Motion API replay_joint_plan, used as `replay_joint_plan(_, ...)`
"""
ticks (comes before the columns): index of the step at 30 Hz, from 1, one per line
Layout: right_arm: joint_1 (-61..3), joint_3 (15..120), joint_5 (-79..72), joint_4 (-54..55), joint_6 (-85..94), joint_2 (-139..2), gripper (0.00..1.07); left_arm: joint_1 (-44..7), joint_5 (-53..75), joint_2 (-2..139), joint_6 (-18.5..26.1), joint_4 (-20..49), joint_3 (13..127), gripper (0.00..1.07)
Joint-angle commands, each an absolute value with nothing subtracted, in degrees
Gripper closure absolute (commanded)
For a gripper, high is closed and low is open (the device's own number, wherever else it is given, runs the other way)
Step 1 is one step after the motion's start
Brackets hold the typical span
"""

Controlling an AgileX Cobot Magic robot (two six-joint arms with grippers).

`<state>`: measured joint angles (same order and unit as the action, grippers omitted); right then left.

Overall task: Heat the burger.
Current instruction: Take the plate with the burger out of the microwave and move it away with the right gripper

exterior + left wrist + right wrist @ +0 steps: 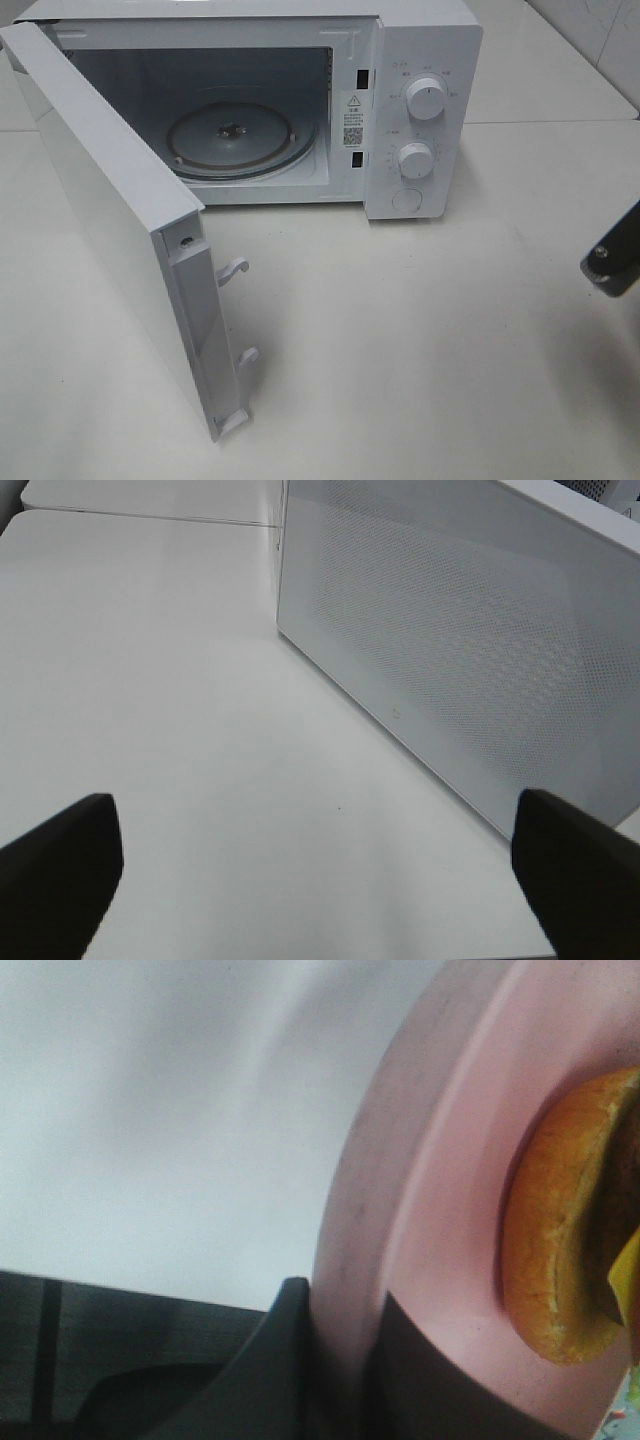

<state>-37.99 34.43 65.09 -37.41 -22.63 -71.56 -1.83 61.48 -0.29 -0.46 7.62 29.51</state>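
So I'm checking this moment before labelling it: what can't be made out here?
- Burger: right wrist view's edge cuts it; absent from the exterior high view.
- Pink plate: only part of its rim shows, pinched by the right gripper.
- Microwave dial markings: too small.
- Left gripper: only two fingertips show.

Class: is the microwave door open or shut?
Open. The door is swung wide, showing the bare glass turntable inside the microwave.
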Motion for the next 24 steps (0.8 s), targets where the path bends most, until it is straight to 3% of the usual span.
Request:
replay_joint_plan(1,-37.87,36.5,67.15,-42.46,-29.45,-73.68,1.07,-1.6,60.96,-1.15,-0.74,7.68,29.45,0.09)
replay_joint_plan(8,-37.7,42.11,68.93,-43.32,-37.24,-81.25,1.07,-1.6,60.96,-1.15,-0.74,7.68,29.45,0.09)
replay_joint_plan(19,-37.07,42.69,67.72,-43.49,-41.2,-83.37,1.07,-1.6,60.96,-1.15,-0.74,7.68,29.45,0.09)
replay_joint_plan(24,-31.86,42.69,64.8,-43.49,-41.48,-83.37,1.07,-1.6,60.96,-1.15,-0.74,7.68,29.45,0.09)
